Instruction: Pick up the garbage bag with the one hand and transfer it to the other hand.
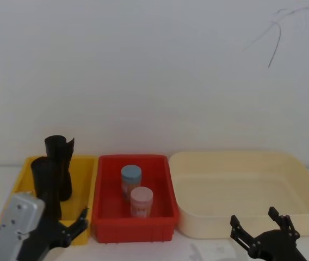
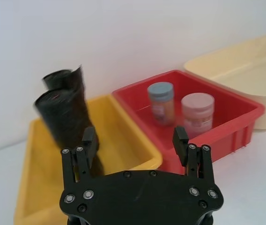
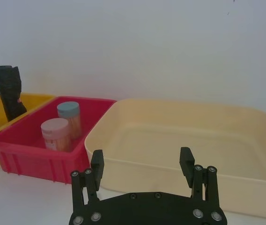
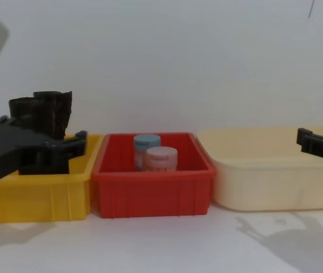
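Note:
The garbage bag (image 1: 44, 176), a black crinkly roll with a rounded top, stands upright in the yellow bin (image 1: 85, 163). It also appears in the left wrist view (image 2: 62, 115) and the chest view (image 4: 22, 109). My left gripper (image 1: 62, 222) is open at the bin's near side. In the left wrist view (image 2: 134, 140) one of its fingers (image 2: 89, 140) lies right in front of the roll's lower part, and nothing is gripped. My right gripper (image 1: 254, 216) is open with nothing in it, low at the front right, before the cream tub (image 1: 241, 163).
A second black roll with a flared, ragged top (image 1: 60, 148) stands just behind the first in the yellow bin. The red bin (image 1: 133, 231) in the middle holds a blue-lidded jar (image 1: 131, 176) and a pink-lidded jar (image 1: 141, 200). A white wall closes the back.

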